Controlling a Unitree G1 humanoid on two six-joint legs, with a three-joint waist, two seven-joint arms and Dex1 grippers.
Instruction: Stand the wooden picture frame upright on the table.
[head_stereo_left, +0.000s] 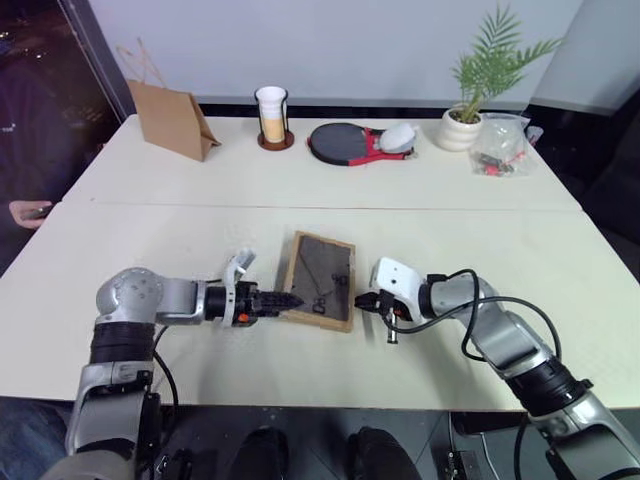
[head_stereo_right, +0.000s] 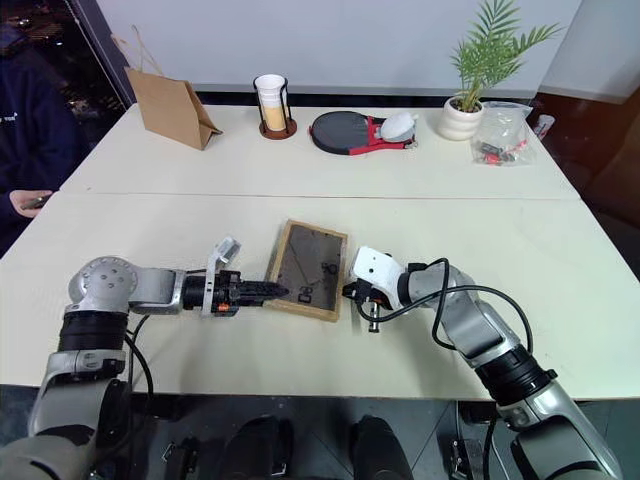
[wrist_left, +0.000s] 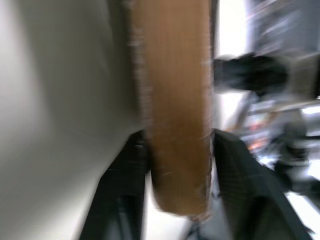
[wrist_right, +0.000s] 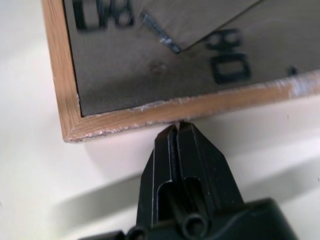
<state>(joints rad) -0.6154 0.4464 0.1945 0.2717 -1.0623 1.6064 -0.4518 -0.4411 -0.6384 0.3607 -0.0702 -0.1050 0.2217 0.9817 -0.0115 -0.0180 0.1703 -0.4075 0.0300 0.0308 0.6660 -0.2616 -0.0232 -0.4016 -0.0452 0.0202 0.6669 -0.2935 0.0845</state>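
Note:
The wooden picture frame (head_stereo_left: 320, 278) lies face down on the table (head_stereo_left: 200, 240), its dark grey back and folded stand facing up. My left gripper (head_stereo_left: 290, 303) comes in from the left and is closing on the frame's near-left edge. In the left wrist view the light-wood edge (wrist_left: 175, 125) sits between the two black fingers (wrist_left: 122, 190). My right gripper (head_stereo_left: 360, 300) is shut with nothing held. In the right wrist view its tips (wrist_right: 176, 127) meet the frame's wooden side (wrist_right: 165, 115) close to a corner.
Along the far edge stand a brown paper bag (head_stereo_left: 170, 118), a cup in a holder (head_stereo_left: 272, 115), a black and red paddle (head_stereo_left: 350, 143), a potted plant (head_stereo_left: 470, 110) and a clear plastic bag (head_stereo_left: 500, 148). A person's hand (head_stereo_left: 30, 213) rests at the left edge.

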